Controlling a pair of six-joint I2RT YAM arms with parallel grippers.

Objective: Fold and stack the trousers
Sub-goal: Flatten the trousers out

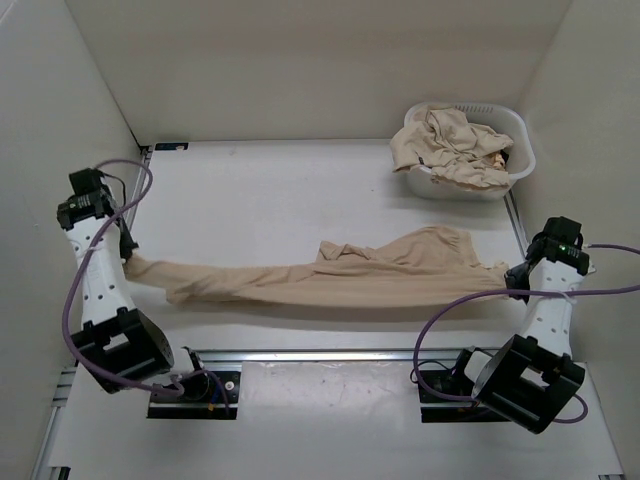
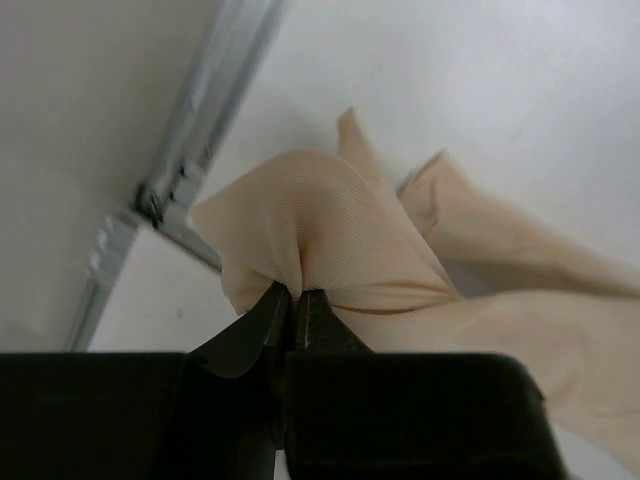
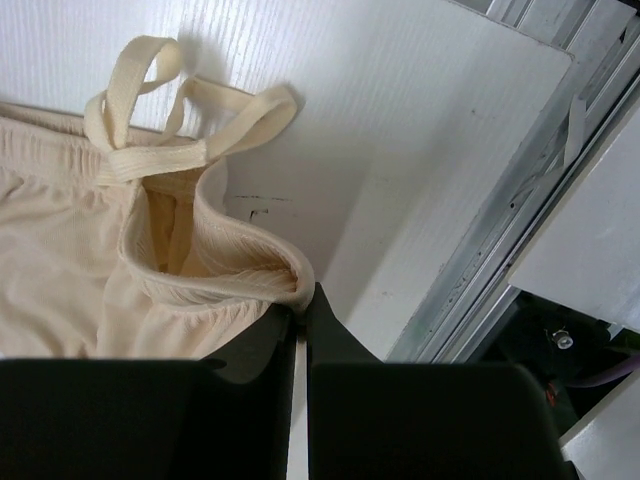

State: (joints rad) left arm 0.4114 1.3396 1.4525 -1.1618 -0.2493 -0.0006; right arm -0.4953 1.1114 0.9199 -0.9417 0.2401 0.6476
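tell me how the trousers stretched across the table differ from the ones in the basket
The table trousers are pulled out long and nearly flat; the basket trousers sit crumpled in a heap. The left gripper and right gripper pinch the table trousers at opposite ends; nothing holds the basket trousers. The table trousers are held up at both ends over the table; the basket trousers fill the white basket. Both are plain beige-tan.

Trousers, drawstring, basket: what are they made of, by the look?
Trousers: thin, limp matte beige fabric, fine weave visible up close. Drawstring: flat woven tape, likely cotton. Laundry basket: white, smooth rigid wall, probably moulded plastic.
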